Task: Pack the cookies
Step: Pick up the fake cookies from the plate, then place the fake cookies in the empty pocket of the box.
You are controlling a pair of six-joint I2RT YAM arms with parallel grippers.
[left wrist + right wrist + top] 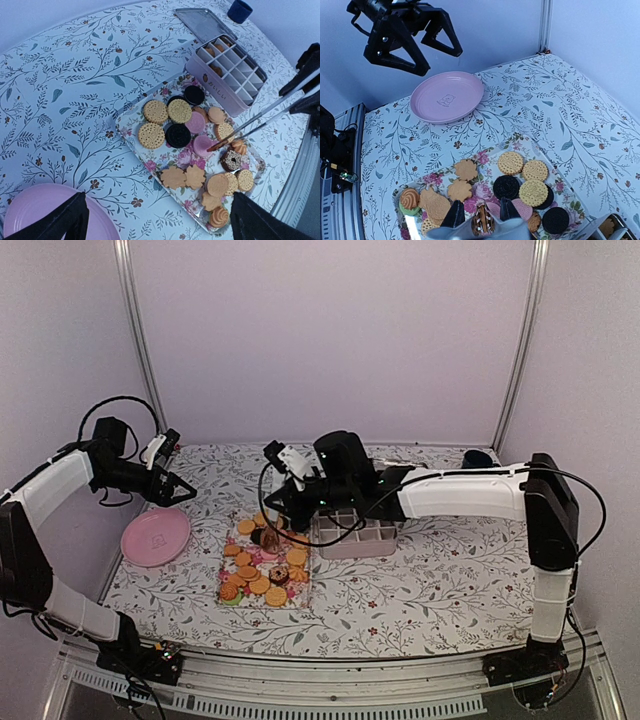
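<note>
Pinched a brown striped round biscuit point(481, 221) between the nearly closed right jaws, floral tray point(481, 191) beneath. Held the left jaws wide apart, empty, pink round plate point(447, 97) beneath.

We see a table point(450, 575) spread with a pale cloth printed with leafy sprigs; directly on it, toward the left side, lies a pink plate point(156, 536), flat and well apart from everything else; near the middle lies a flowered tray point(152, 162), set square with the table's edges; just beside its far right corner stands a pink divided box point(215, 85), open at the top; behind the box we find its lid point(200, 22) lying flat; a dark blue cup point(476, 458) stands upright in the far right corner.
</note>
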